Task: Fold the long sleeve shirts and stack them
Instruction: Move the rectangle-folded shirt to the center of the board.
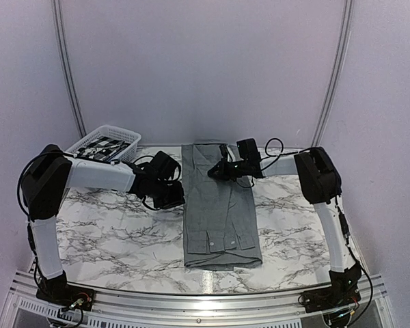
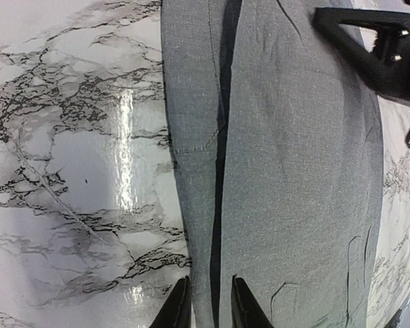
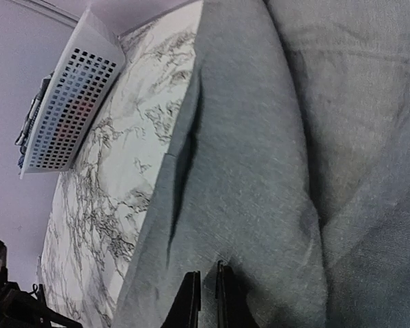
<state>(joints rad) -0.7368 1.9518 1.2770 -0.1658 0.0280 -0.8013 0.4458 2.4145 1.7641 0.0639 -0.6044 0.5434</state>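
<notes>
Top external shows the grey shirt (image 1: 217, 225), folded into a long strip, flat on the table (image 1: 109, 232), left gripper (image 2: 210, 301) at its left edge with fingers slightly parted, right gripper (image 3: 207, 297) farther along, fingers nearly pressed together on it, pinch unclear, basket (image 1: 104, 143) beyond its far-left corner.

Top camera: high behind the arms, facing down. Wrist cameras: close behind left pincer (image 2: 209, 281) and right pincer (image 3: 207, 275), facing grey shirt (image 1: 219, 212) ahead; all share it.
</notes>
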